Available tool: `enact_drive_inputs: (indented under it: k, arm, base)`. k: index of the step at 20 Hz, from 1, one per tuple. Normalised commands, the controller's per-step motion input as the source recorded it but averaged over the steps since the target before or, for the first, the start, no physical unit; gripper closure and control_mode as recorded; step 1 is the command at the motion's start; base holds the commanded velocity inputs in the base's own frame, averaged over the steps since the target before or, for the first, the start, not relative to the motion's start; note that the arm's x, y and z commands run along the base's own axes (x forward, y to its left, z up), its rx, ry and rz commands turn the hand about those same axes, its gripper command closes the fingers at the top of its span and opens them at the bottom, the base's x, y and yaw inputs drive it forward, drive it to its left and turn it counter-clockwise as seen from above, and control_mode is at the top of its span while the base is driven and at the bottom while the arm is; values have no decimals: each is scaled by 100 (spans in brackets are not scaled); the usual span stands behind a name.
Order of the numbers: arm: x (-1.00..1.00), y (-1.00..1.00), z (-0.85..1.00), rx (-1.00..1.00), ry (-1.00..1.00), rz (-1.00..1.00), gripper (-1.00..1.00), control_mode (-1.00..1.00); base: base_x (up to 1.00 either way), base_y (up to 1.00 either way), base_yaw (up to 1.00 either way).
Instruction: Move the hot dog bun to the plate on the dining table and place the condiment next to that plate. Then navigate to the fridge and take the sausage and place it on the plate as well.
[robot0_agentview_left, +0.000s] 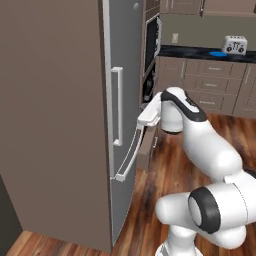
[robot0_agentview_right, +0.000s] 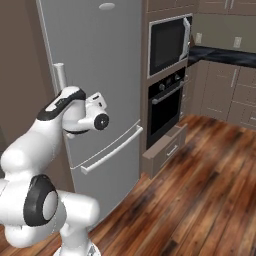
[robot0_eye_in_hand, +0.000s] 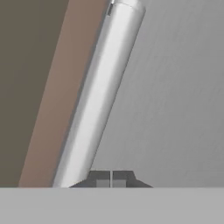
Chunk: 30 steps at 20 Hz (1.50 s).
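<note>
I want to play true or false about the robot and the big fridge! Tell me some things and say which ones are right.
1. The fridge door is shut. True.
2. The gripper is wide open. False: its fingers are pressed together.
3. The gripper is holding a sausage. False: it holds nothing, and sits right by the fridge handle.
4. A toaster stands on the far counter. True.
5. The floor is white tile. False: it is brown wood.
</note>
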Motion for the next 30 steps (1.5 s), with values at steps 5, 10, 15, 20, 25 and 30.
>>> enact_drive_inputs:
  k: [5,10,15,20,25,30]
  arm:
    - [-24,-5,17,2,-6,-3,-100,-100]
    - [-43,11,50,-1,-6,0,-100,-100]
    - [-37,47,63,-11,-7,0,-100,-100]
    - [-25,63,63,-24,-8,-3,-100,-100]
    - [-20,50,26,-39,-1,-14,-100,-100]
    - [-2,31,0,-54,9,-28,-100,-100]
  base:
    - [0,0,0]
    - [0,0,0]
    - [0,0,0]
    - [0,0,0]
    - [0,0,0]
    - [0,0,0]
